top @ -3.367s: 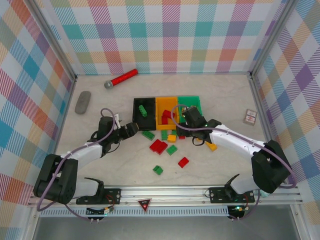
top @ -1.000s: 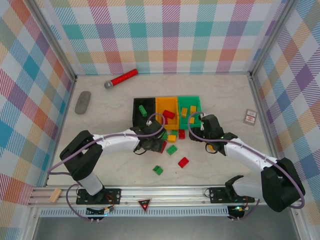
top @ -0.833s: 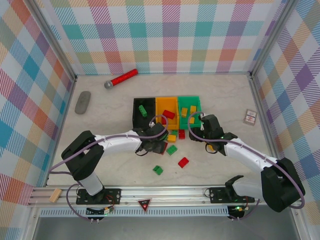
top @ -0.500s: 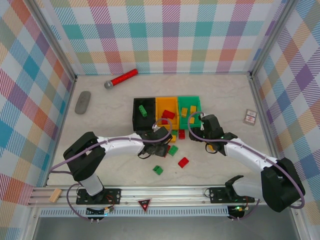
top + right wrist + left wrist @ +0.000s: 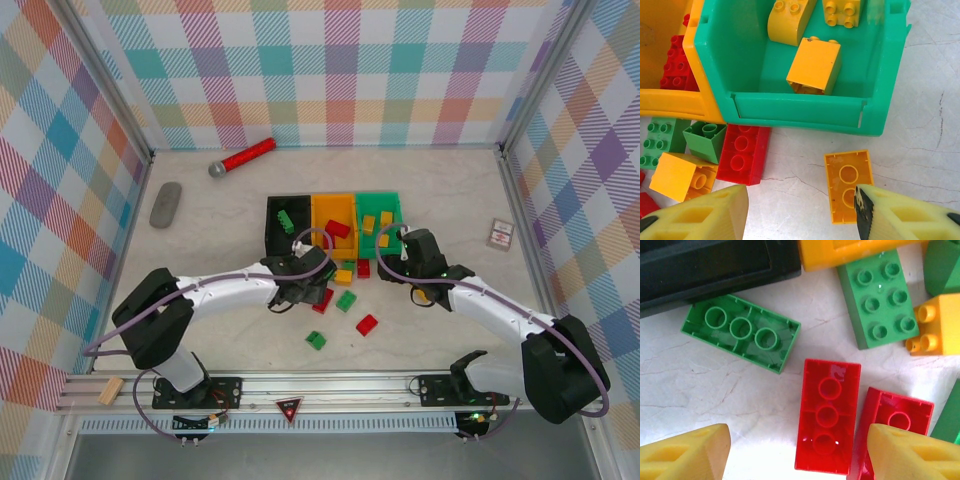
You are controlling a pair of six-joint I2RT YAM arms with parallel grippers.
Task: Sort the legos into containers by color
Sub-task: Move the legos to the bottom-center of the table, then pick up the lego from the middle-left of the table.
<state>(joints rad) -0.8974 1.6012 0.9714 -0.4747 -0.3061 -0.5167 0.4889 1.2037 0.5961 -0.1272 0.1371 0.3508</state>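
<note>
At the far left of the table (image 5: 240, 345), a grey remote (image 5: 166, 203) and a red-handled microphone (image 5: 243, 157) lie well apart from the bins. The black bin (image 5: 273, 235) holds one green brick (image 5: 286, 221). In front of this bin, the left fingers (image 5: 687, 452) are spread and pinch nothing. An upturned red brick (image 5: 827, 415) lies on the table between them, and an upturned green block (image 5: 742, 331) lies beside it. The orange bin (image 5: 322, 212) holds red pieces (image 5: 674, 70). The green bin (image 5: 800, 112) holds three yellow-orange pieces (image 5: 814, 65). In front of the green bin, the right fingers (image 5: 700, 212) are spread, with an upturned orange brick (image 5: 848, 186) on the table between them. More bricks lie loose in front of the bins. A small card (image 5: 501, 233) lies at the far right.
</note>
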